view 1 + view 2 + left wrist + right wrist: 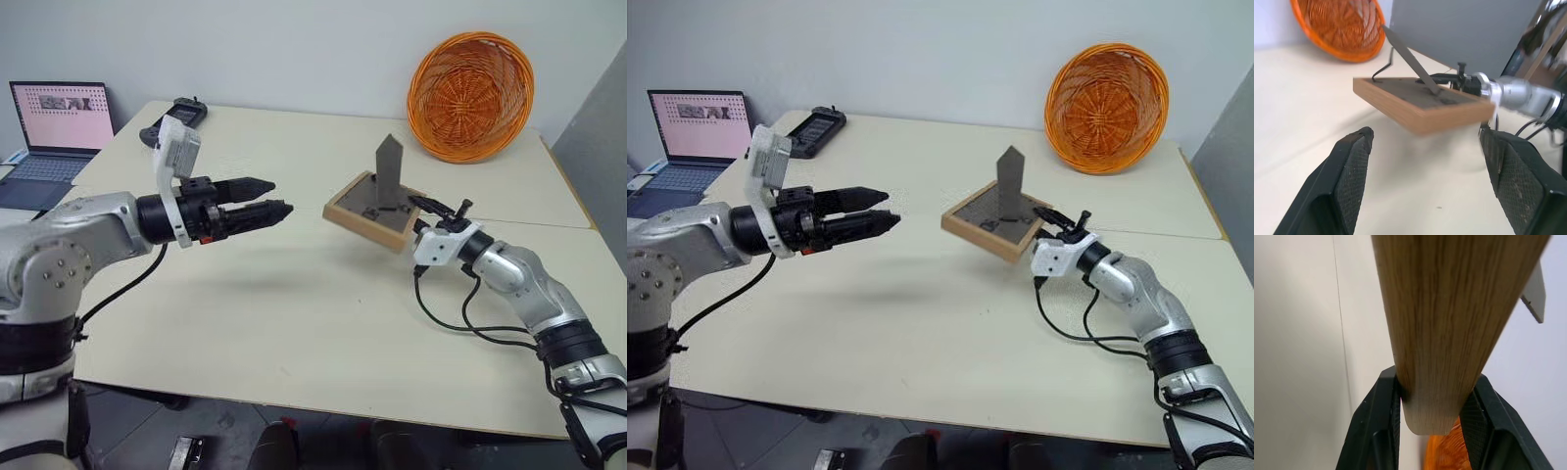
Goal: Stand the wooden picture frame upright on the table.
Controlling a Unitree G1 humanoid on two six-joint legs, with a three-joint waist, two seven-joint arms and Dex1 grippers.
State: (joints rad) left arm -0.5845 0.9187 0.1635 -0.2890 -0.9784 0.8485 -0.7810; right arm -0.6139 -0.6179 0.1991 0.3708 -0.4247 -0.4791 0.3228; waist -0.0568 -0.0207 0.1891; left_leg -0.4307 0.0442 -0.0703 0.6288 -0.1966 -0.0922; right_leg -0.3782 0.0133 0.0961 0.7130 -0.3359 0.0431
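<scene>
One wooden picture frame (370, 211), held clear of the table (294, 313) in a near-flat, slightly tilted pose, dark grey back uppermost, with its fold-out stand (390, 171) raised from the back. The frame hangs over the middle of the tabletop, just on the near side of the seam line (549, 221). The right gripper (428, 211) is clamped on the frame's right-hand edge; in the right wrist view its two black fingers (1382, 421) press against opposite faces of the light wood. The frame's other three edges are free, and bare tabletop lies beneath and in front of it.

The left gripper (265, 196) hovers to the frame's left, pointing toward it across an open gap, jaws spread wide and holding nothing; in the left wrist view its two pads (1352, 176) stand well apart, with the frame's near edge between and beyond them.

One orange wicker basket (471, 96) is tipped against the wall at the table's far right, well apart from the frame. One black device (174, 121) lies at the far left corner. One open laptop (57, 137) stands beyond the left edge; the writing on its screen is too small to read.
</scene>
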